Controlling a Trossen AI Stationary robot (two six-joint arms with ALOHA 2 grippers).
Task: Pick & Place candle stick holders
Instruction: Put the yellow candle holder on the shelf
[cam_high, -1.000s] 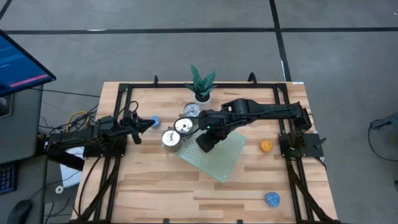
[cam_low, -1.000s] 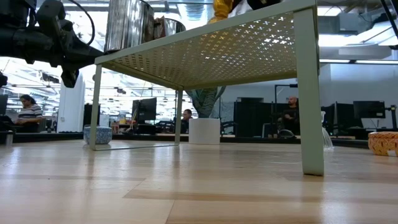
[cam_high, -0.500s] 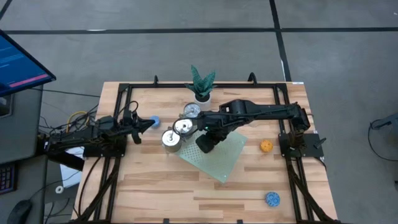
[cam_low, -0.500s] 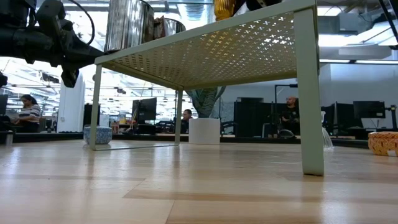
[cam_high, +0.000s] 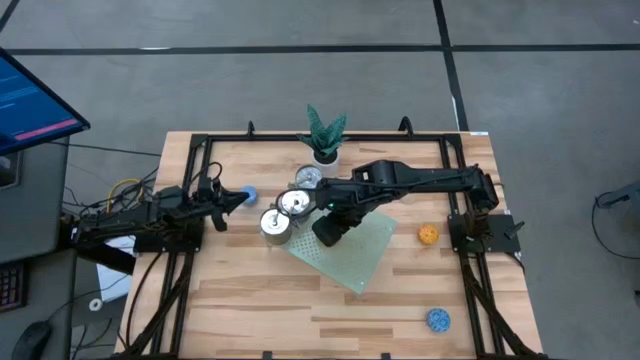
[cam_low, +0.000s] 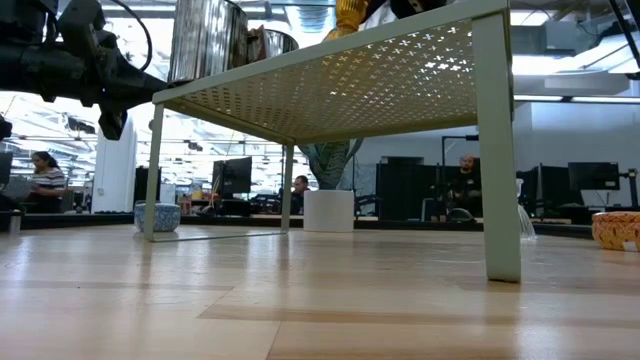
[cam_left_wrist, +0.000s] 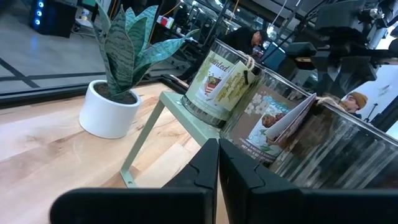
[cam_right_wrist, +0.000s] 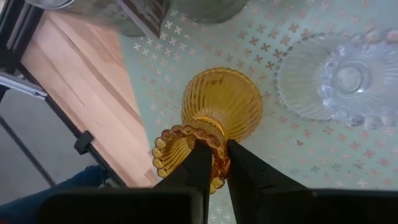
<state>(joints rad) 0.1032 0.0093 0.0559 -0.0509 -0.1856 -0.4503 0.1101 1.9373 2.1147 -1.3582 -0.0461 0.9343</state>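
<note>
Item: right gripper (cam_right_wrist: 212, 163), shifted slightly leftward over the pale green perforated shelf (cam_high: 362, 262) since a second earlier; amber holder (cam_right_wrist: 214, 118) carried with it. Fingers (cam_right_wrist: 194, 168) pinched on the beaded rim of the amber holder, its ribbed bowl apparently resting on the shelf beside a clear glass holder (cam_right_wrist: 348, 78). Silver tins (cam_high: 285, 212) close by at the shelf's edge. Left gripper (cam_left_wrist: 219, 180): fingers pressed together, empty, waiting near a blue bowl (cam_high: 249, 193). Handling note: release looked due; part the fingers gently, lift straight up, avoid tipping the amber piece or nudging its glass neighbour
</note>
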